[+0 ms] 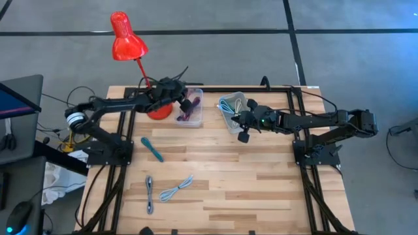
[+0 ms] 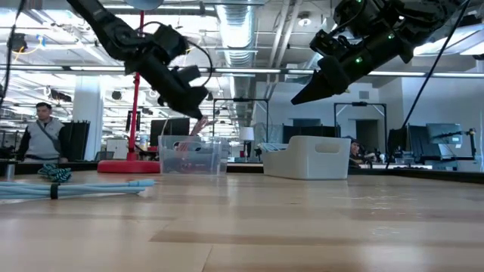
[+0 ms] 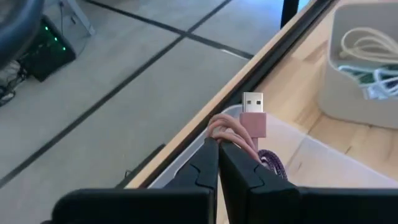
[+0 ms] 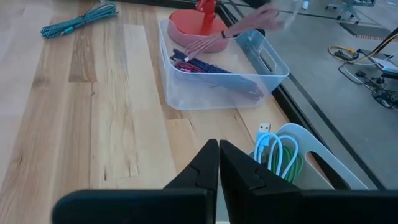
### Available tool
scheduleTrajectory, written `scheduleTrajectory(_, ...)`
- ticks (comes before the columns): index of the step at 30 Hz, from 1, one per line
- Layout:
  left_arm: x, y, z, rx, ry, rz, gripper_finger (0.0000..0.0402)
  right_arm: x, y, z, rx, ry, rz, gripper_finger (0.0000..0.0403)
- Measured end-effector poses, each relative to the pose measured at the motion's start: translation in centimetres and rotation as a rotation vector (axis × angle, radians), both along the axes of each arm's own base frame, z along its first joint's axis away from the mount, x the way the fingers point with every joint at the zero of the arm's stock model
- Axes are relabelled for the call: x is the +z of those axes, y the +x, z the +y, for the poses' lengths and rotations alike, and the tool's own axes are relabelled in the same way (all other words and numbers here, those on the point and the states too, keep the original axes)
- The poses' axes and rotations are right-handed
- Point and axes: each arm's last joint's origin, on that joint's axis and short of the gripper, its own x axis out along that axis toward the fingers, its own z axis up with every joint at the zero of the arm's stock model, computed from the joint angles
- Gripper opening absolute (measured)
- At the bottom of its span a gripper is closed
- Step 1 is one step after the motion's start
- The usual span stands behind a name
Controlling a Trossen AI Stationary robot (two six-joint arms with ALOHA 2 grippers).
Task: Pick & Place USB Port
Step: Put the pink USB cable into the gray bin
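My left gripper [image 3: 217, 148] is shut on a pink USB cable [image 3: 239, 127], whose silver plug [image 3: 252, 101] sticks out past the fingertips. It hangs over the clear bin [image 1: 190, 108] at the table's far edge, which holds purple and pink cables [image 4: 202, 65]. My right gripper [image 1: 244, 132] is shut with nothing in it. It hovers by the near side of the white bin [image 1: 232, 106], which holds green and blue cables [image 4: 278, 155]. A teal cable [image 1: 152, 149], a grey one [image 1: 149, 194] and a pale blue one [image 1: 177, 189] lie on the table. My left gripper pinches the pink cable's bunched loops [image 3: 225, 129] between its two fingers, just behind the plug. The fingers slant down from the table's left side. The cable is lifted, and its strands [image 4: 214, 38] trail down toward the clear bin.
A red desk lamp [image 1: 127, 39] stands with its base [image 1: 159, 112] right beside the clear bin, close to my left arm. Black frame rails [image 1: 297, 130] run along the table's sides. Bare wood lies between the two bins and the cables near the front edge.
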Motion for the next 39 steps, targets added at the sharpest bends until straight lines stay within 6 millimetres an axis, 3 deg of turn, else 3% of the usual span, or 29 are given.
scheduleTrajectory(9,-1.7,0.8,0.9,-0.003,-0.04,0.014,0.0005,0.0,0.0,0.0,0.0,0.0,0.0,0.0007)
scheduleTrajectory(30,-1.4,0.8,1.0,0.018,-0.023,-0.011,0.0041,0.0,0.0,0.0,0.0,0.0,0.0,0.0007)
scheduleTrajectory(39,-1.4,0.9,1.0,-0.004,-0.028,-0.018,0.0007,0.0,0.0,0.0,0.0,0.0,0.0,0.0007)
